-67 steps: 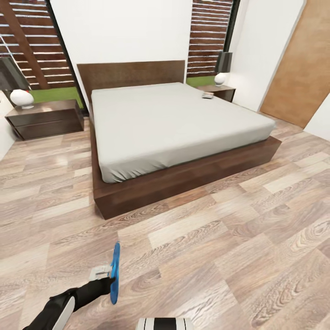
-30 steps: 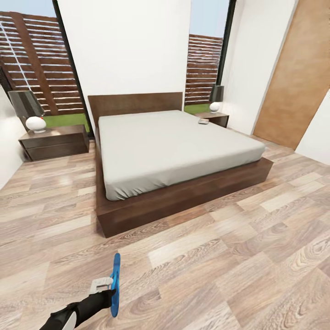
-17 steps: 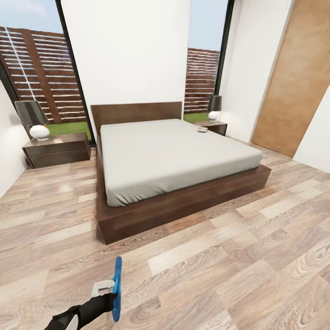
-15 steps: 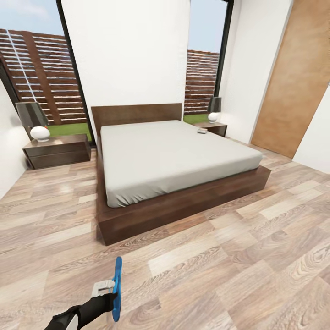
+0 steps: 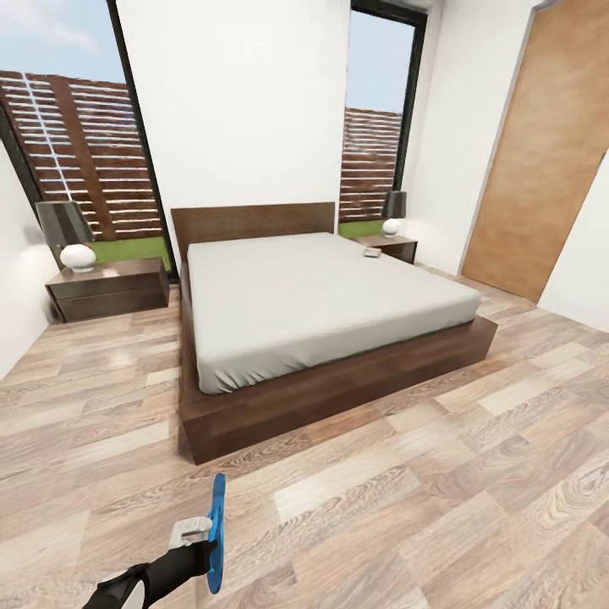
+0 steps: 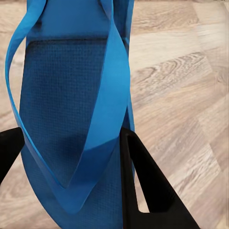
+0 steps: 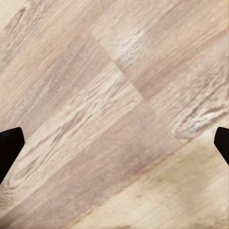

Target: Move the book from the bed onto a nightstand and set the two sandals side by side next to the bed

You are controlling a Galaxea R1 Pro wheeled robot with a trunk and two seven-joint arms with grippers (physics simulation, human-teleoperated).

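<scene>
**Robot carries one blue sandal across a bedroom toward the bed**

A bedroom with white walls, a light-brown wood-plank floor (image 5: 440, 474), tall black-framed windows (image 5: 376, 127) and a plain wooden door (image 5: 541, 161) at the right. A large low bed (image 5: 321, 296) with a plain light-grey mattress, dark-brown wooden platform frame and flat headboard stands in the middle of the head view, its foot corner toward the camera.

A small paperback book (image 5: 372, 253) lies on the mattress near the far right corner, close to the headboard end; its cover is too small to read. Just beyond it stands a small low dark-brown wooden nightstand (image 5: 393, 247) bearing a lamp with a dark shade and white round base (image 5: 392, 213). A second dark-brown nightstand (image 5: 110, 288) sits left of the bed against the window, with a matching lamp (image 5: 72, 241) on its glossy top.

At the lower left, the robot's black left arm reaches forward. Its left claw (image 5: 201, 550) is pinching a flat bright-blue sandal (image 5: 216, 541), held on edge above the floor, well apart from the bed. In the left wrist view the sandal (image 6: 71, 109) sits between the two black fingers (image 6: 148, 191), its straps facing the camera.

In the right wrist view the right claw (image 7: 114, 148) is spread wide over bare floor planks, with a black fingertip (image 7: 9, 145) at each edge.
</scene>
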